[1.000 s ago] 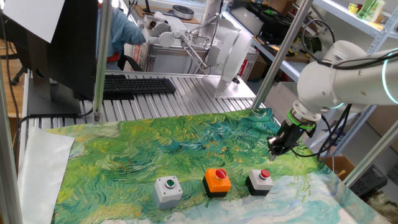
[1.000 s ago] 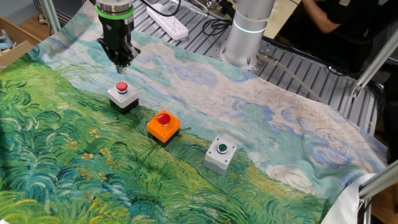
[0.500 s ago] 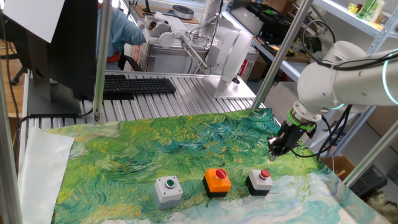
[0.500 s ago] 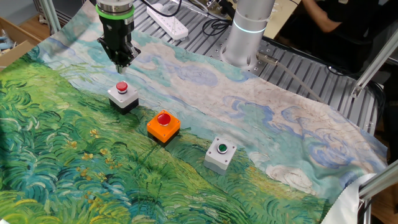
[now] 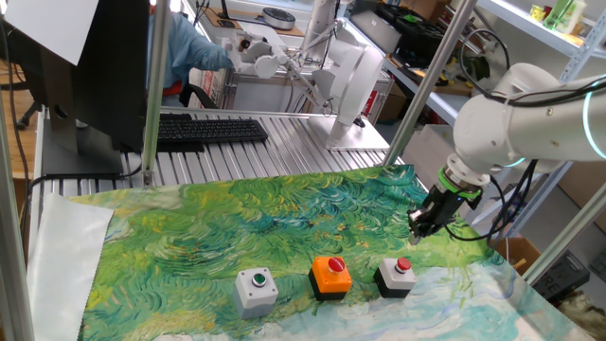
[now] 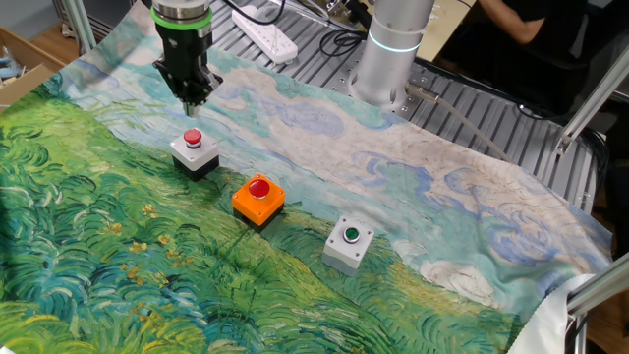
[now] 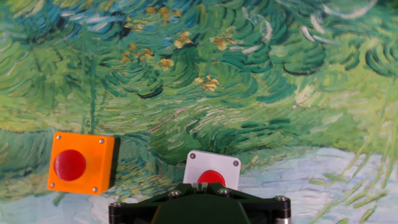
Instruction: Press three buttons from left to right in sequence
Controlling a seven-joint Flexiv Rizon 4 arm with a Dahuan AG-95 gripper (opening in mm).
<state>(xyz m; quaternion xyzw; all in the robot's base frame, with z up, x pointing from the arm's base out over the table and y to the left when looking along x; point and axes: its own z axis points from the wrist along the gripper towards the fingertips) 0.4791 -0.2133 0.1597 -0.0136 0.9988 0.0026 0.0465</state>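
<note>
Three buttons sit in a row on the painted cloth (image 6: 88,246), all below my claw (image 6: 190,96). Nearest to me is the black box (image 6: 195,153) with its small red cap; in the hand view its light top plate and red cap (image 7: 212,177) show just ahead of my housing, partly hidden by it. I hang above it and a little to its far side, apart from the cap, touching nothing.

Next along, farther from me, is the orange box (image 6: 258,199) with the wide red cap, seen off to the left of the black one in the hand view (image 7: 81,163). Farthest from me is the grey box (image 6: 348,245) with the green cap, which my own camera does not catch.

From the first fixed view the same row runs grey (image 5: 256,290), orange (image 5: 331,276), black (image 5: 395,276), and my claw (image 5: 416,227) hovers up and to the right of the black one, tips pointing down at the cloth. My fingers are pressed together, clenched on nothing.

Beyond the cloth lies the slatted metal table (image 5: 237,156). On it, well away from me, is a black keyboard (image 5: 208,130), and a white power strip (image 6: 265,31) lies near my arm's base (image 6: 388,59).
</note>
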